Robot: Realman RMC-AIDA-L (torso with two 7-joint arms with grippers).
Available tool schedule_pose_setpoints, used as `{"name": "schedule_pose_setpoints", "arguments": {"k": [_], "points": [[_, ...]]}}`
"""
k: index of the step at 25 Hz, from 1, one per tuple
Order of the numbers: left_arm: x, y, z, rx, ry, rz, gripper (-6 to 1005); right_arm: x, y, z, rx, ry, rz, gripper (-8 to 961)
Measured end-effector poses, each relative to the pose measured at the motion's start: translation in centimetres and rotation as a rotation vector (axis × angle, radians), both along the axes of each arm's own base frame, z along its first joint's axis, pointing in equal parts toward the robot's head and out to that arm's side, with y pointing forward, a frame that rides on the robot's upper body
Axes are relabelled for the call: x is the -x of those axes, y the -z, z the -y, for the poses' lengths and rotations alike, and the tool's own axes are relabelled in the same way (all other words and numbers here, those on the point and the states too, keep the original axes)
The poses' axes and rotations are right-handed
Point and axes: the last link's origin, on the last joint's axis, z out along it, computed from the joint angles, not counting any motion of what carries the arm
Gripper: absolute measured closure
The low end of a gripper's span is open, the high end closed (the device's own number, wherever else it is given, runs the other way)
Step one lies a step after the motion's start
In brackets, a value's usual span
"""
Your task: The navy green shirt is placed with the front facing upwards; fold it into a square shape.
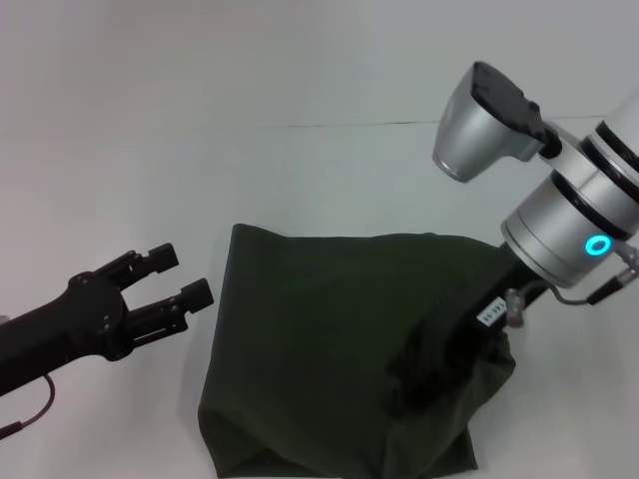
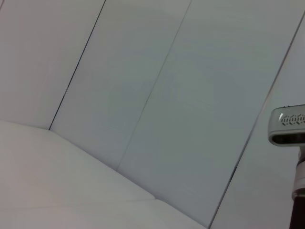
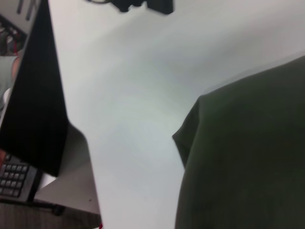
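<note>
Left hand (image 1: pixel 185 278) spread beside the folded navy green shirt (image 1: pixel 329 339); right hand on its right edge, grip hidden.

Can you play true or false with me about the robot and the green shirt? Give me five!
1. The navy green shirt lies on a white table. True.
2. The left gripper is pinching the shirt. False: it hangs open beside the shirt's edge, touching nothing.
3. The right gripper is down at the shirt, where the cloth bunches up. True.
4. You can read big cream letters on the shirt. False: only plain green cloth shows.
5. The shirt is spread flat with both sleeves sticking out. False: it is already folded into a rough block and no sleeves show.
</note>
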Motion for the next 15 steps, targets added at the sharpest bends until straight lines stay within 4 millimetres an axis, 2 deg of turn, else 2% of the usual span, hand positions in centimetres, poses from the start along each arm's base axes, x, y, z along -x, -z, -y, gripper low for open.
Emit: {"name": "schedule_pose_setpoints", "arguments": {"k": [15], "points": [[0.1,0.0,0.0,-0.001,-0.006,-0.006,80,-2.1,-1.0,2.0,0.098,0.078,0.029,392]]}}
